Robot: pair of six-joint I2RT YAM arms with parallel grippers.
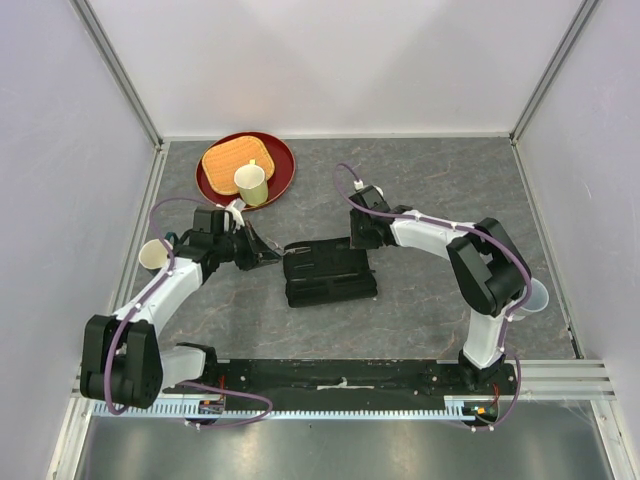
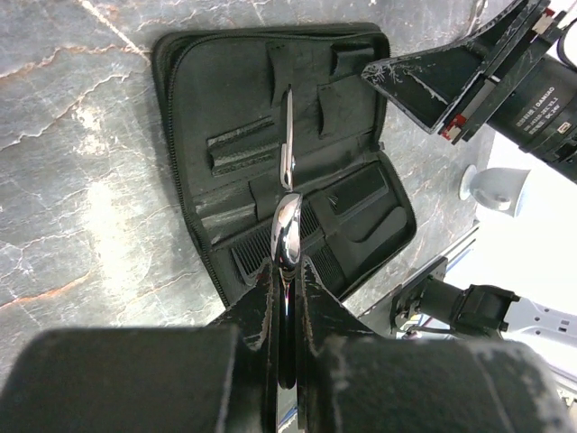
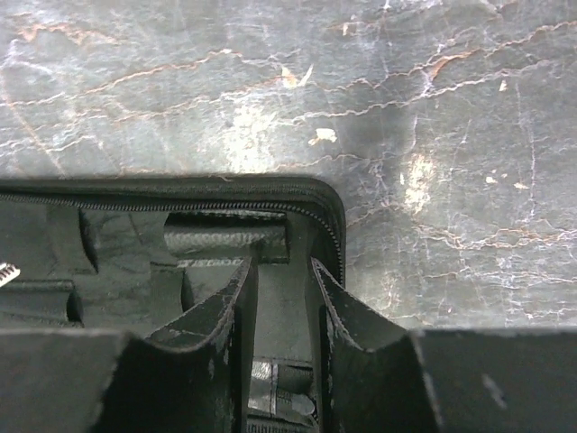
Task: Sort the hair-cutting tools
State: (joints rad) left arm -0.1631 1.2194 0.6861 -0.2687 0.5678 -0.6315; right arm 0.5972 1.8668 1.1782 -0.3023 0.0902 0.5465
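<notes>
While my left claw (image 2: 287, 271) is clamped tight on the silver scissors (image 2: 288, 167), their blades point over the open black case (image 2: 203, 90) on the grey tabletop (image 2: 81, 198). A black comb (image 2: 257, 254) sits tucked inside the case. My right claw (image 3: 281, 280) hangs slightly parted, holding nothing, above the case's corner.

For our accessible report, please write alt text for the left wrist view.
The left gripper holds silver scissors over an open black zip case on a grey marbled table. Black combs sit in the case's nearer half; the right gripper shows at upper right.
</notes>
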